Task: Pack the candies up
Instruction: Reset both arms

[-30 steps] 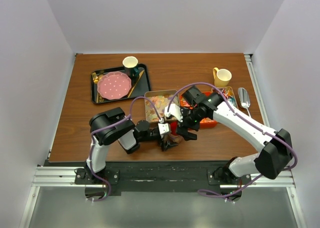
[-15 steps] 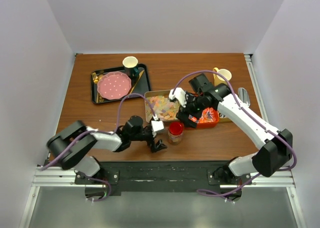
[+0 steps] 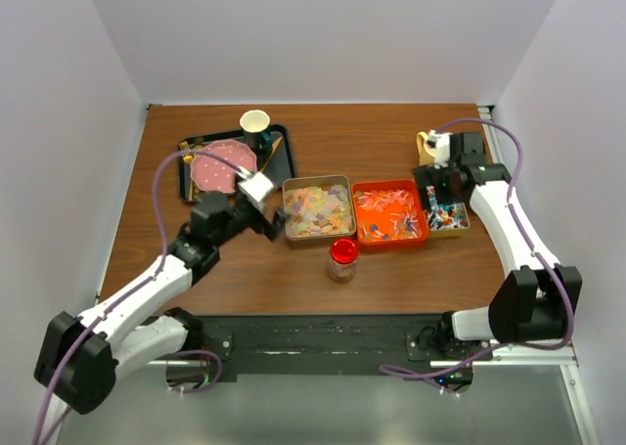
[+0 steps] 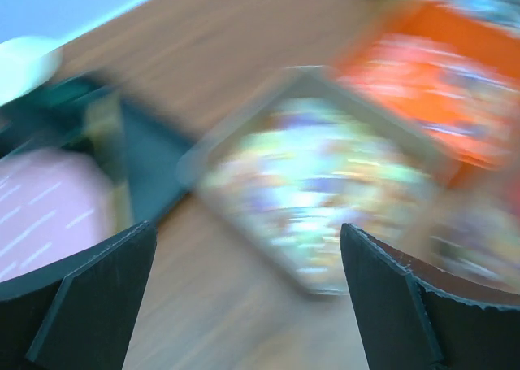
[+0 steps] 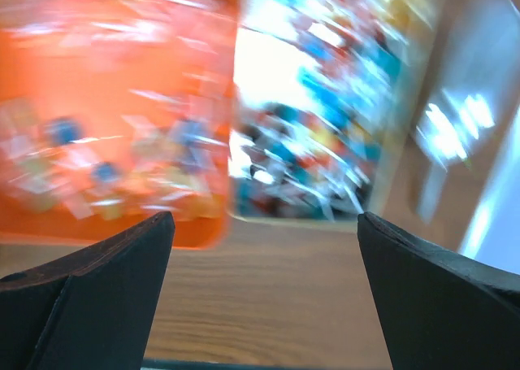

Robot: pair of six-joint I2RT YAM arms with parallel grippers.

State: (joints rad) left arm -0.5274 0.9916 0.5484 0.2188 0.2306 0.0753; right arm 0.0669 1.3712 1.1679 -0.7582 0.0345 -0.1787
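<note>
1. Starting nearest my two bases, a small jar (image 3: pixel 342 261) with a red lid stands upright on the brown desk (image 3: pixel 196 279), alone, just in front of a row of boxes.
2. Behind the jar, three open boxes sit side by side: a grey tin (image 3: pixel 286 210) on the left, an orange box (image 3: pixel 391 244) in the middle and a yellow box (image 3: pixel 452 233) on the right.
3. The candies (image 3: pixel 318 208) lie in all three boxes. The tin holds pastel pieces, the orange box pale pieces, and the yellow box shiny red and blue wrapped ones.
4. My left pincer (image 3: pixel 274 225) hovers just left of the tin, jaws spread wide, holding nothing.
5. My right pincer (image 3: pixel 433 193) hangs above the far end of the yellow box, beside the orange box, jaws wide and empty. Both wrist views are blurred.
6. Farther back on the left, a black tray (image 3: pixel 186 186) carries a pink plate (image 3: pixel 217 168) and a cup (image 3: pixel 254 122).
</note>
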